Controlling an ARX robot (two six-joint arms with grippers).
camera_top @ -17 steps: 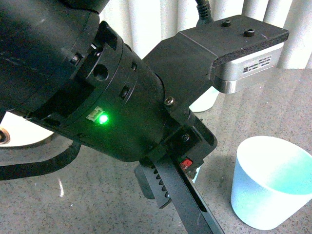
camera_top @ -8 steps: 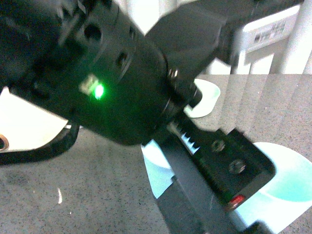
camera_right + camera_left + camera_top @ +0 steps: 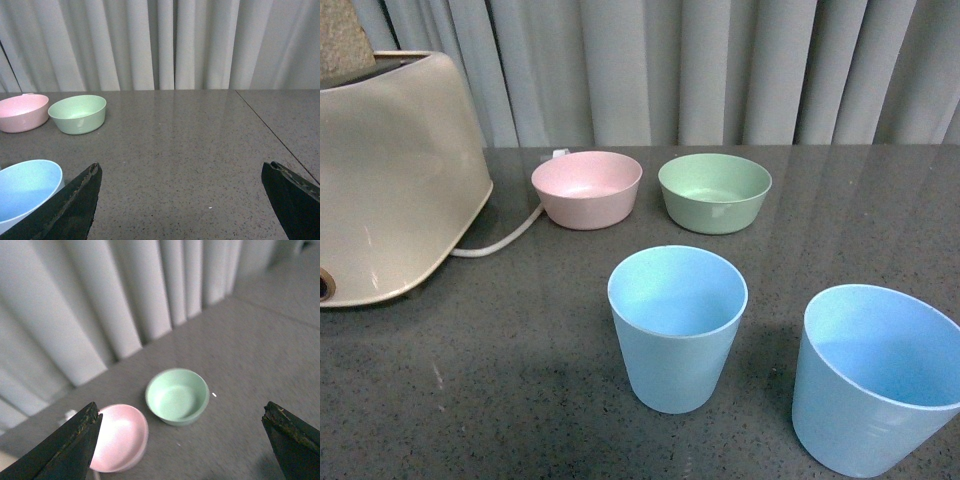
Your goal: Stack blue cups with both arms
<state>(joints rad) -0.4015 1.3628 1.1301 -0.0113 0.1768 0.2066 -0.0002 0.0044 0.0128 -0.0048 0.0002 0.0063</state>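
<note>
Pink bowl just beside green bowl; beige appliance further left.

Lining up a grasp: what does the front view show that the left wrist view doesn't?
Front view only: the left light blue tapered plastic cup and the right light blue tapered plastic cup, upright and apart, plus a beige appliance with a white cord. Left wrist view only: the left pincer, open, empty. Both: the round pink plastic bowl, round green plastic bowl, grey speckled table, pale curtain.
</note>
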